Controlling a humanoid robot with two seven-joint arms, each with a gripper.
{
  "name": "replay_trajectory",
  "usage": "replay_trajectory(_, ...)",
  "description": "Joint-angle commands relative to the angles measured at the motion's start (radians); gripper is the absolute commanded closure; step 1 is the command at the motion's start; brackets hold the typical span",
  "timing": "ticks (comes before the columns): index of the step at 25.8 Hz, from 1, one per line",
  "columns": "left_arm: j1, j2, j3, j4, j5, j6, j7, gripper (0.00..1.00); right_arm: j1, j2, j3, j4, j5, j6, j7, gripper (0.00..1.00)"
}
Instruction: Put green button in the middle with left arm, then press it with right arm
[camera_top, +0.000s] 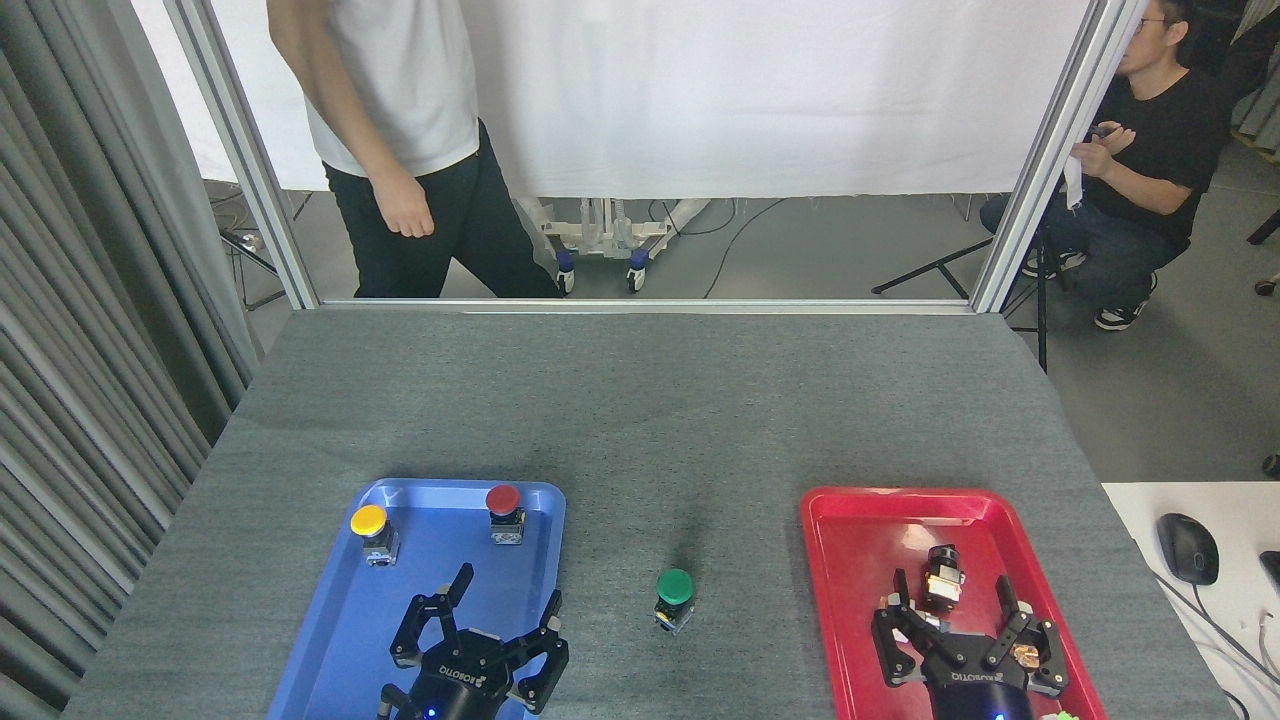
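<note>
The green button (675, 594) stands upright mid-counter (640, 400). Both claws, left (505, 617) and right (958, 612), gape wide and empty; an off-centre press could topple it.

Bright, even overhead light; the white curtain (750, 90) behind is close to overexposed. The green button (675, 588) casts a faint, soft shadow away from the camera on the grey table (640, 400). The red tray (870, 560) shows mild glare. Focus is sharp throughout; frame posts lean outward at the edges.
</note>
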Motion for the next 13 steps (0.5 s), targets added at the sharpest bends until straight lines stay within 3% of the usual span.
replay_trajectory(1,-0.017,-0.017,-0.052,0.011,-0.003,0.001,-0.001,0.00,0.004,0.000,-0.001,-0.005,0.000,0.000,-0.001,0.00)
replay_trajectory(13,-0.136,-0.100,-0.193,0.271,-0.010,0.004,0.007,0.00,0.008,0.013,0.001,-0.006,0.000,0.000,-0.001,0.00)
